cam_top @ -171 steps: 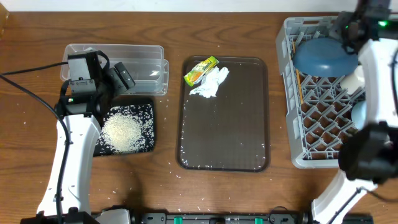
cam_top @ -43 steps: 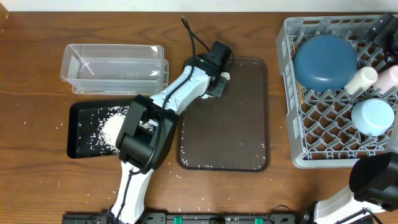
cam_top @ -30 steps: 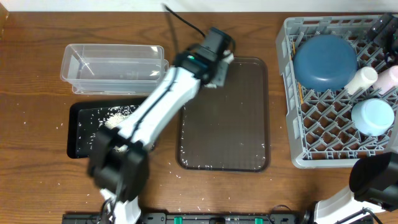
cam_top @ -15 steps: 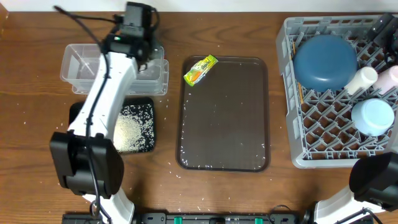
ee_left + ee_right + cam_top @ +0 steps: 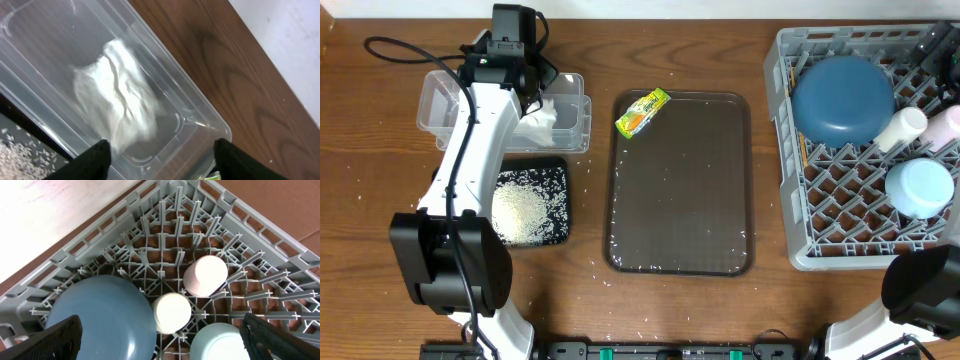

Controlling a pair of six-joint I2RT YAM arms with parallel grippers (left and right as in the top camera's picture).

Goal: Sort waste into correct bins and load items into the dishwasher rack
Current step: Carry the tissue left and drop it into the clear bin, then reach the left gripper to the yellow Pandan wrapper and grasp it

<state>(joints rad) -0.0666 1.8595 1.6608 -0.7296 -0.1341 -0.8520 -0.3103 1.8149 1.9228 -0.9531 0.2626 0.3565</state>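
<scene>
We have the left gripper [image 5: 162, 167] poised over the clear tub [image 5: 200, 117], fingers apart and touching nothing, so the crumpled tissue [image 5: 117, 97] lies loose inside, where dry rubbish belongs. The snack wrapper [image 5: 643, 112] sits on the brown tray [image 5: 680, 250] (likely next for this tub). The right gripper [image 5: 165, 340] hangs spread wide over the loaded rack [image 5: 150, 225], empty.

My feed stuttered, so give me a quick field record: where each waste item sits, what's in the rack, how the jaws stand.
tissue: inside the clear tub, below the left gripper
wrapper: on the brown tray, far-left corner
rice: heaped in the black tray
rack: dark-blue bowl, light-blue bowl, pink cup, white cup
left gripper: jaws open, empty
right gripper: jaws open over the rack, empty
</scene>
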